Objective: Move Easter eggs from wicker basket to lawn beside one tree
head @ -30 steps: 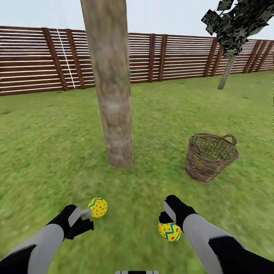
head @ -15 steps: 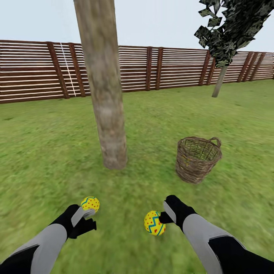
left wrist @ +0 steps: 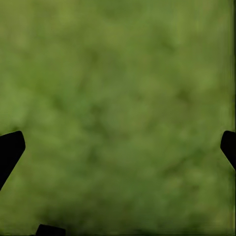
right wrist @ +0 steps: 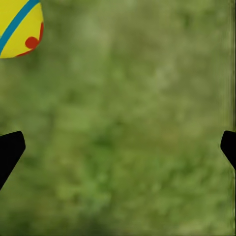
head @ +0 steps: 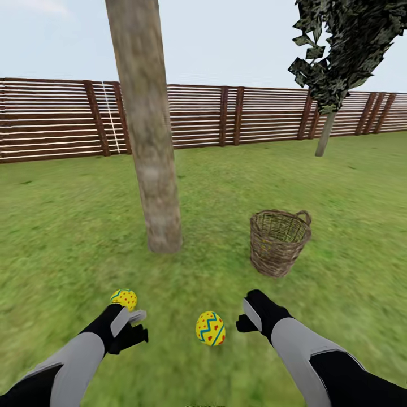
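Observation:
Two yellow Easter eggs with red dots and teal zigzags are on the lawn in front of the tree. One egg sits just beyond my left gripper, free of its fingers. The other egg is on the grass to the left of my right gripper. Both grippers are open, and the wrist views show wide-spread fingertips over bare grass for the left gripper and over grass with part of an egg for the right gripper. The wicker basket stands upright to the right of the trunk; I can see its inner wall but not its bottom.
A brown slatted fence closes the garden at the back. A dark, near-black tree stands at the far right by the fence. Open grass stretches left of the trunk and right of the basket.
Both grippers have opened and let go of their eggs, which now sit free on the grass. The head view has shifted, so trunk and basket appear further left and farther off.

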